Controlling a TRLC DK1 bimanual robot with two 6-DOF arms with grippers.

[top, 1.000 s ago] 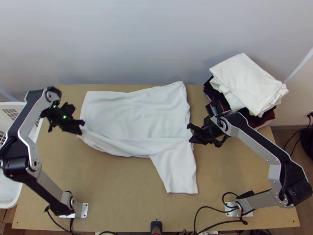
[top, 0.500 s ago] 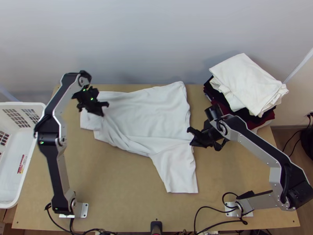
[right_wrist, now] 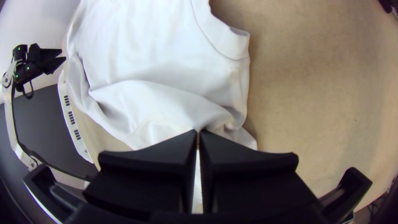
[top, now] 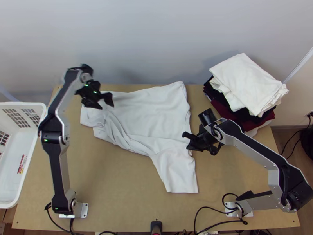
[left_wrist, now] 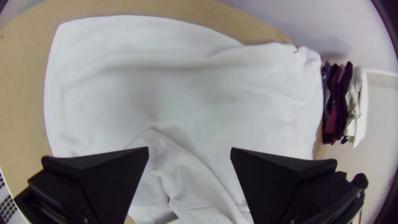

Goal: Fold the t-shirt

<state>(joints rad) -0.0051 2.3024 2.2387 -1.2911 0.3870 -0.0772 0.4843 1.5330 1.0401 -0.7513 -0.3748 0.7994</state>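
Note:
A white t-shirt [top: 152, 117] lies across the table, its far part spread flat, its near-left part folded over in loose wrinkles, and one sleeve pointing toward the near edge. Over its far left part is my left gripper [top: 106, 105], fingers wide apart. In the left wrist view, bare shirt [left_wrist: 186, 95] shows beyond the left gripper [left_wrist: 190, 151], with no cloth between its fingers. My right gripper [top: 186, 141] is at the shirt's right edge, above the sleeve. In the right wrist view the right gripper [right_wrist: 197, 132] is shut on gathered cloth of the shirt [right_wrist: 166, 99].
A stack of folded clothes [top: 246, 84], white on top of dark ones, stands at the back right. A white basket [top: 23, 105] is at the left edge of the table. Bare wood [top: 117, 184] lies between the two arm bases.
The left gripper has travelled toward the far side and right, and its fingers have opened; the shirt's left end now lies folded and rumpled. The right gripper has shifted slightly nearer, pulling cloth.

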